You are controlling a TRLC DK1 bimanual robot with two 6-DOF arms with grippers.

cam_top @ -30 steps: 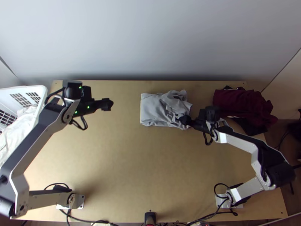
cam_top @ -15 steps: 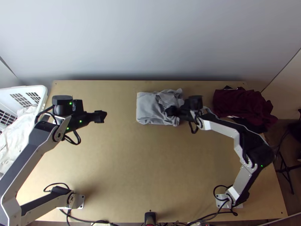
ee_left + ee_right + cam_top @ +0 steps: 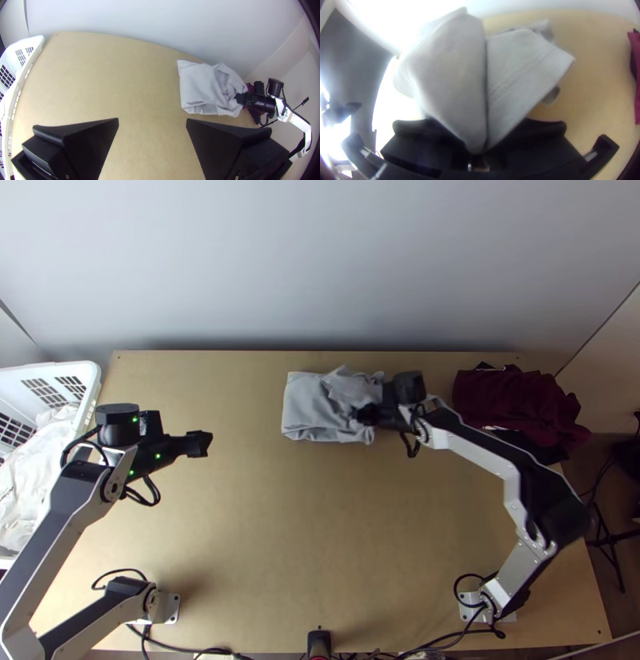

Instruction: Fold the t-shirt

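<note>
The light grey t-shirt (image 3: 320, 408) lies at the table's far middle, its left part flat in a folded block and its right part bunched. My right gripper (image 3: 366, 414) is at the bunched right side; in the right wrist view, the right gripper (image 3: 480, 146) is shut on gathered cloth of the t-shirt (image 3: 453, 70). Well left of the shirt, over bare table, is my left gripper (image 3: 200, 443). The left wrist view shows the left gripper (image 3: 152, 123) open, nothing between its fingers, with the t-shirt (image 3: 200, 86) some way off.
A dark red cloth (image 3: 512, 400) lies on something black at the far right of the table. A white basket (image 3: 92, 384) with pale cloth inside stands at the left edge. The table (image 3: 304, 532) is bare across the middle and front.
The right gripper has shifted left with the t-shirt, which slid the same way. My left gripper has drawn left and toward the near side.
</note>
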